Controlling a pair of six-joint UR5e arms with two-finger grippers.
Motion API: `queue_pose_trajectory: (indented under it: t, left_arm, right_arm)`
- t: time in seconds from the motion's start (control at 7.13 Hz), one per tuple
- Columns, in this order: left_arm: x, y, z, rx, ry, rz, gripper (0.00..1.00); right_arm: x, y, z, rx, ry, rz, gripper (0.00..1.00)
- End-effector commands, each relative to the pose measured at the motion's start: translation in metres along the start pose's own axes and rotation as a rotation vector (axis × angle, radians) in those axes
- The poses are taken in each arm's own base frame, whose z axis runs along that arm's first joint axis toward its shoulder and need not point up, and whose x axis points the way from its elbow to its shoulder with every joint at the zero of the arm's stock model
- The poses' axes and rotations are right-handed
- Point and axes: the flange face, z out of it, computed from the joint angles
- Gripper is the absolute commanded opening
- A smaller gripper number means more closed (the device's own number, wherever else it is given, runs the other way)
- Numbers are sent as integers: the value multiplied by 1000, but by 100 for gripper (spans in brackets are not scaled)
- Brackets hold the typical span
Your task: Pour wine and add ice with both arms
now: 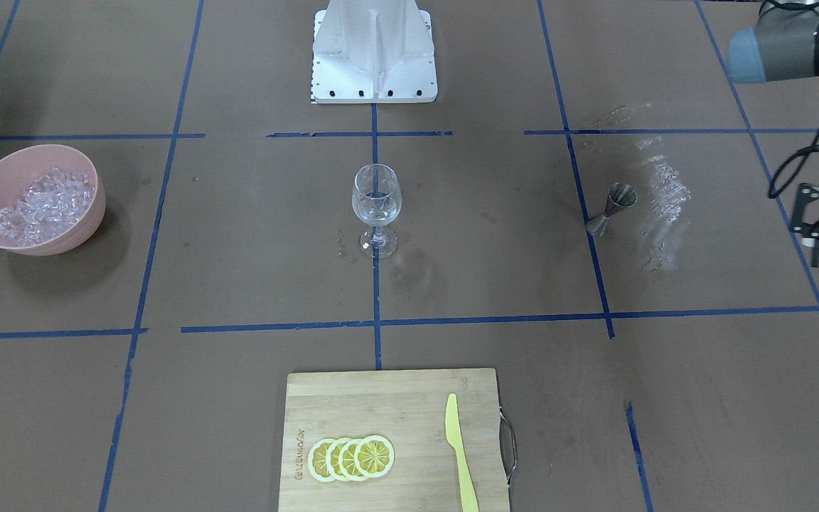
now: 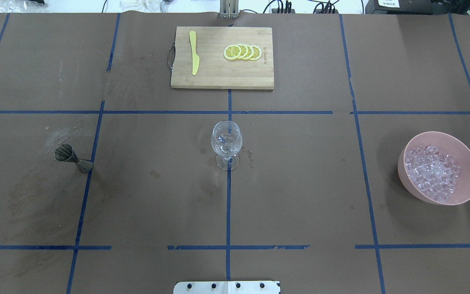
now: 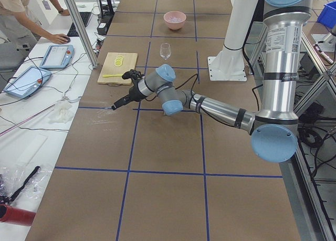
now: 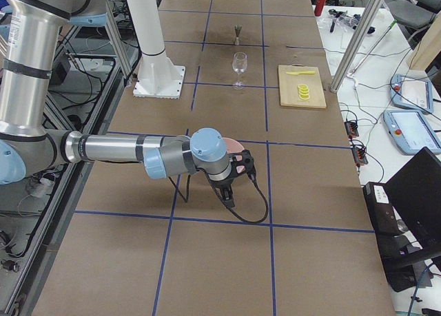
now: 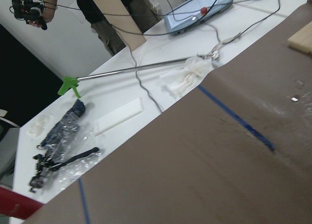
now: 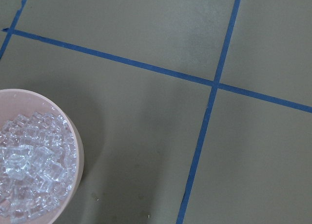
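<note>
Can't tell if left gripper or right gripper is open or holding anything. Clear ice cubes fill the round pink bowl, far from the tall clear wine glass; a sloppy drop could topple it.

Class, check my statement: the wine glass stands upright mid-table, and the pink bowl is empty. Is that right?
Not quite. The wine glass does stand upright mid-table, but the pink bowl holds a heap of ice, as the overhead exterior view shows.
</note>
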Motion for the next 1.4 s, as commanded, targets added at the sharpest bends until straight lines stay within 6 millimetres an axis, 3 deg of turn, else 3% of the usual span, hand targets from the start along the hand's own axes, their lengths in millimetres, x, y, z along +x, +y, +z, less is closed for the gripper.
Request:
queue_pose_trajectory:
  t: [0.0,0.28,0.42,0.56,0.7,0.84,0.98,1.26]
  left_arm:
    - [-107,67,-2,-270,163,-195,100]
    - [-139,151,38,-573,152,-366,100]
    - [-142,195,54,-712,183,-449,100]
    - [-123,253,58,-803,351,-587,100]
    - [-98,276,21,-775,470,-648,100]
    - [-81,268,-21,-731,483,-629,100]
    - [-81,259,-23,-713,487,-616,100]
    - [-84,247,-20,-655,482,-570,100]
  right_arm:
    - [0,0,0,0,0,-1,100]
    - [0,0,0,0,-2,-1,100]
    - [0,1,1,-2,-3,1,100]
    - [-1,0,0,0,-5,1,100]
    - [-2,-2,-1,4,-6,-4,100]
    - [-7,-7,-4,13,-14,4,100]
    - [-22,-15,-18,37,-17,54,100]
    - [-63,-28,-9,10,-33,61,100]
